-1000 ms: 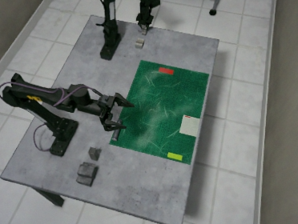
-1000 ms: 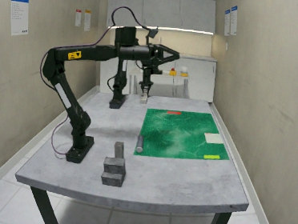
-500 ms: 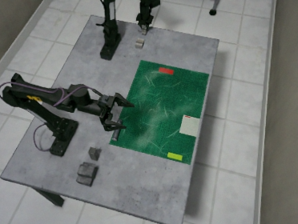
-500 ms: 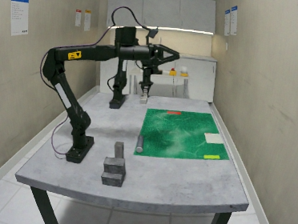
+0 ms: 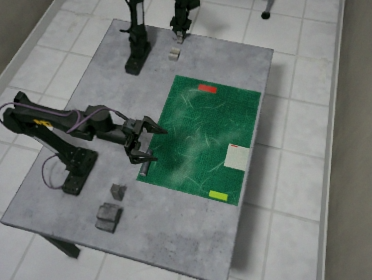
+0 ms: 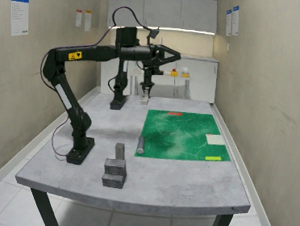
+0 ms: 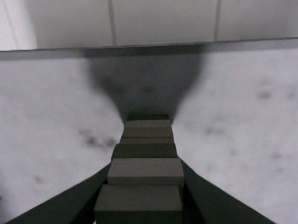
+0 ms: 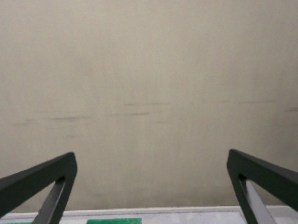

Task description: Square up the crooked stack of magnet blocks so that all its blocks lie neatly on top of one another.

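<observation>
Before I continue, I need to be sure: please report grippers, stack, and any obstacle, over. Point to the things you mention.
Left gripper [image 5: 180, 39] [image 6: 146, 92] [image 7: 145, 175] around magnet stack [image 5: 174, 53] [image 6: 144, 102] [image 7: 145, 171], firm grip unclear. Right gripper [image 5: 162, 145] [image 6: 179, 56] [image 8: 152, 156] open, empty. Stack edges look uneven. Dark gray blocks [image 5: 108, 218] [image 6: 114, 166] well away.

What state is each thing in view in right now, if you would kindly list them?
left gripper, shut on the stack
magnet block stack, crooked, stepped
right gripper, open, raised
grey cylinder, lying on its side
green mat, spread flat
</observation>
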Controlling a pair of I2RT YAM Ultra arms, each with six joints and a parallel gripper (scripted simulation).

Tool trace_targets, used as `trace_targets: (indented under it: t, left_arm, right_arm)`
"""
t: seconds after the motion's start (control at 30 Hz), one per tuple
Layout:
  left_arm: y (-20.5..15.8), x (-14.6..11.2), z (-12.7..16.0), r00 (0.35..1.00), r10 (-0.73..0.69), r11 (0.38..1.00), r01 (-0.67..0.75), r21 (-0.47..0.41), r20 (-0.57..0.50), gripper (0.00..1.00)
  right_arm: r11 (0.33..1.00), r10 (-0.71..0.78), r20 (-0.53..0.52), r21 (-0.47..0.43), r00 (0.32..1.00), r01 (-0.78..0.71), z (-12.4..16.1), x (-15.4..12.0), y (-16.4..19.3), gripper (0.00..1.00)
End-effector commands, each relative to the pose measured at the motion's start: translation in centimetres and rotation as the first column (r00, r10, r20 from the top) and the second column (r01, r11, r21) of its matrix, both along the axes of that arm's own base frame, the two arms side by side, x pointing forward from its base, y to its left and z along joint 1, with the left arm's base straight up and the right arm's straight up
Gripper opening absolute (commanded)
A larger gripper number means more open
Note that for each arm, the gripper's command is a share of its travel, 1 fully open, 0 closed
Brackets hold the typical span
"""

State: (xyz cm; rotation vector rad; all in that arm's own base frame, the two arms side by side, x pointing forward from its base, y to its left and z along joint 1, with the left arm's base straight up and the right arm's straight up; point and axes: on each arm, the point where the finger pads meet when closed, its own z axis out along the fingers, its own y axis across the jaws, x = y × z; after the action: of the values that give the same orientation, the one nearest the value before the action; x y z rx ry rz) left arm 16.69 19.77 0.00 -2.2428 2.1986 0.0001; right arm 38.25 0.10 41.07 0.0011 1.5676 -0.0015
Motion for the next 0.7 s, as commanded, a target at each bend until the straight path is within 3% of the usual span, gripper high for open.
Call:
trace_targets:
  t: [0.0, 0.53, 0.57, 0.67]
  left_arm:
    - [0.65, 0.50, 1.31, 1.000, 0.000, 0.999, -0.001, 0.040, 0.026, 0.29]
    - [0.65, 0.50, 1.31, 1.000, 0.000, 0.999, -0.001, 0.040, 0.026, 0.29]
    - [0.65, 0.50, 1.31, 1.000, 0.000, 0.999, -0.001, 0.040, 0.026, 0.62]
    - [0.65, 0.50, 1.31, 1.000, 0.000, 0.999, -0.001, 0.040, 0.026, 0.62]
  right_arm:
    - [1.000, -0.015, 0.044, -0.009, 0.999, 0.016, 2.29, -0.65, -0.38, 1.00]
    - [1.000, -0.015, 0.044, -0.009, 0.999, 0.016, 2.29, -0.65, -0.38, 1.00]
    - [1.000, -0.015, 0.044, -0.009, 0.999, 0.016, 2.29, -0.65, -0.38, 1.00]
    - [1.000, -0.015, 0.044, -0.009, 0.999, 0.016, 2.29, -0.65, -0.38, 1.00]
